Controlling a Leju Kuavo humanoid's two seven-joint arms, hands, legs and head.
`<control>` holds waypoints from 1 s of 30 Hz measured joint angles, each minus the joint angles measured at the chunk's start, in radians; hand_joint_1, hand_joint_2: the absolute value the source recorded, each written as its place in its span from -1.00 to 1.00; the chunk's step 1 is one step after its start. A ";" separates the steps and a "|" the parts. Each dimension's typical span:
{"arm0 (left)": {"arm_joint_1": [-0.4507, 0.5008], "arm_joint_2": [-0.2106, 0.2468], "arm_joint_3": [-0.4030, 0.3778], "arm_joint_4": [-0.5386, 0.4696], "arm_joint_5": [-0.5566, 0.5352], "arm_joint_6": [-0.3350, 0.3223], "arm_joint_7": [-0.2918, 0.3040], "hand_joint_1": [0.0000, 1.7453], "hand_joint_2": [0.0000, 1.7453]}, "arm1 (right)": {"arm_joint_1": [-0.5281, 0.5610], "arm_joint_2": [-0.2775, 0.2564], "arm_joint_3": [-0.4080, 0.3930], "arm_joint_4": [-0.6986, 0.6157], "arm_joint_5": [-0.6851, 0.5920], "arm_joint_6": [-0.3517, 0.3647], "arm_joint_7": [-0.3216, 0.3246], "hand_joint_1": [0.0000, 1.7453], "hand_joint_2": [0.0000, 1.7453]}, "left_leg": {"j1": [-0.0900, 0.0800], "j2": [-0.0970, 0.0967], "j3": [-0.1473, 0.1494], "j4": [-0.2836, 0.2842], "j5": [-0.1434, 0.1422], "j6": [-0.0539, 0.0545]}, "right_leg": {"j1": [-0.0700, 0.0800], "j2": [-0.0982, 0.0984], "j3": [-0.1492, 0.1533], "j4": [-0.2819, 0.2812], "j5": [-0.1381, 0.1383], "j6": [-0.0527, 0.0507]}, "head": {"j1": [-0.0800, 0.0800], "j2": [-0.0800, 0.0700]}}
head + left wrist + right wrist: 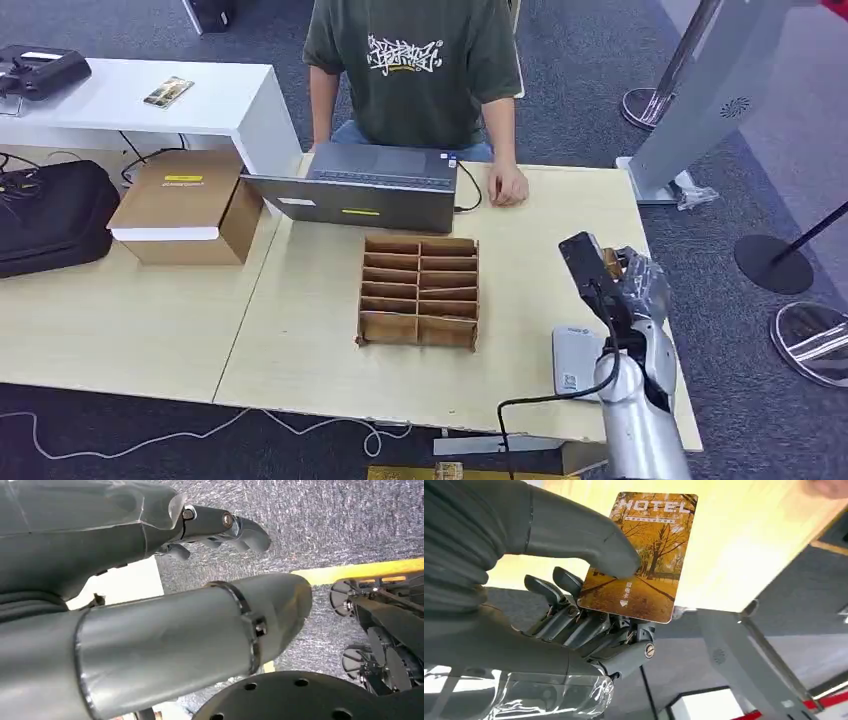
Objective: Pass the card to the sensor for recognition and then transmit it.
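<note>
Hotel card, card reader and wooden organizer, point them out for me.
hotel card [644,555], right wrist view, printed face.
card reader [575,360], head view, top surface.
wooden organizer [419,291], head view, centre dividers.
</note>
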 joint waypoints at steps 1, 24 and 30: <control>0.000 -0.001 0.005 0.000 -0.003 0.000 -0.001 -1.00 -1.00 | 0.007 -0.002 -0.007 -0.005 0.001 0.000 0.001 1.00 1.00 | 0.000 0.000 0.000 0.000 0.000 0.000 | 0.000 0.000 0.000 0.000 0.000 0.000 | 0.000 0.000; 0.010 -0.044 0.082 -0.060 -0.005 -0.034 -0.003 -1.00 -1.00 | 0.243 0.012 -0.057 -0.229 0.034 0.066 0.065 1.00 1.00 | 0.000 0.000 0.000 0.000 -0.002 0.001 | 0.000 0.000 0.000 0.000 -0.001 0.001 | 0.000 0.000; 0.013 -0.059 0.104 -0.092 -0.021 -0.055 -0.003 -1.00 -1.00 | 0.279 0.015 -0.064 -0.278 0.053 0.109 0.083 1.00 1.00 | 0.000 0.000 0.000 0.000 -0.002 0.002 | 0.000 0.000 0.000 0.000 -0.001 0.001 | 0.000 0.000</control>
